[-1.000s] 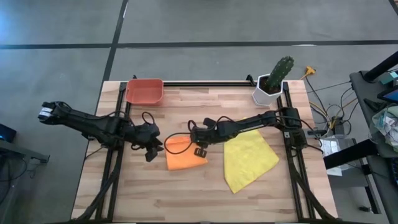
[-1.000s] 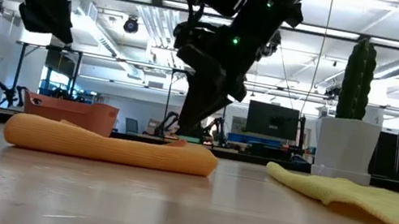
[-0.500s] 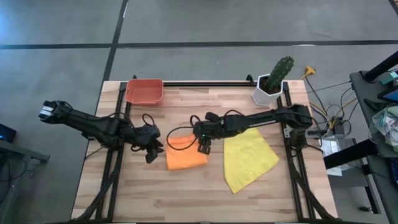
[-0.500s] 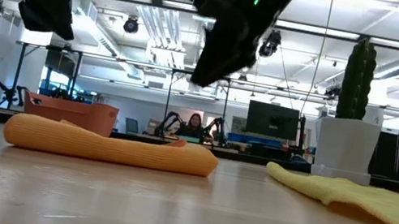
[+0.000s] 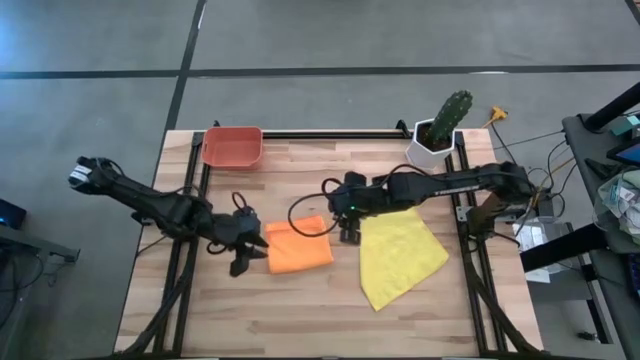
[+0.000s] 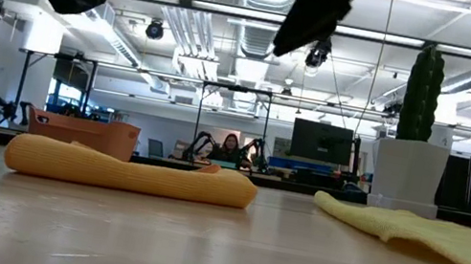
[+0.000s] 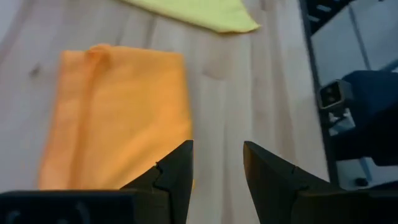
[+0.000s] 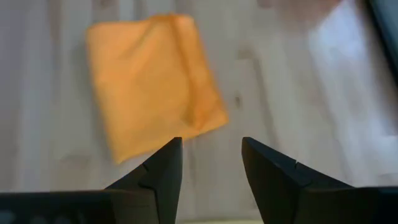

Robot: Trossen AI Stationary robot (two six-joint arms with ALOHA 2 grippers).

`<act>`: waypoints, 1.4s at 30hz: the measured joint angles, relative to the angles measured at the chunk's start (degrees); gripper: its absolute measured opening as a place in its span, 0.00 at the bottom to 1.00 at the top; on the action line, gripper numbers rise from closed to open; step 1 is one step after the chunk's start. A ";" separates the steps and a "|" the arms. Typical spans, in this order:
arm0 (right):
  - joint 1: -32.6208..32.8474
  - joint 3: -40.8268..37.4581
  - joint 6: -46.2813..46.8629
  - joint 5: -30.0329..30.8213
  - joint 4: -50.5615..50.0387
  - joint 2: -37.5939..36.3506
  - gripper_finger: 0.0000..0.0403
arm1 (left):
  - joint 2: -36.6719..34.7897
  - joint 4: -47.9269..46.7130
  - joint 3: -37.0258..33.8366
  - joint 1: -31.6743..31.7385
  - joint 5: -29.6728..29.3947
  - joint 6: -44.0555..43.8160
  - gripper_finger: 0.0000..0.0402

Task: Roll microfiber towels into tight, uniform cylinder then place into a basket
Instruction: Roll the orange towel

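Observation:
The orange towel (image 5: 298, 246) lies folded flat on the table's middle; it also shows in the low view (image 6: 131, 172) and in both wrist views (image 7: 118, 118) (image 8: 152, 81). The yellow towel (image 5: 400, 255) lies spread to its right. The red-orange basket (image 5: 232, 146) stands at the far left. My left gripper (image 5: 250, 258) is open above the orange towel's near left corner (image 7: 217, 162). My right gripper (image 5: 348, 232) is open above the gap between the two towels (image 8: 211, 162). Both are raised clear of the table.
A white pot with a green cactus (image 5: 438, 135) stands at the far right corner. Bare wood shows along the near edge (image 5: 300, 320). Black frame rails run along the left, right and far sides of the table.
My right gripper has risen off the orange towel's right far corner and gone toward the table's right edge. My left gripper has risen a little and shifted toward the near edge. The orange towel stays folded in place.

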 joint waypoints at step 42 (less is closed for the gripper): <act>8.00 -20.44 -17.76 -7.49 37.57 15.82 0.53 | 28.36 16.11 -3.06 -8.12 -6.35 6.97 0.31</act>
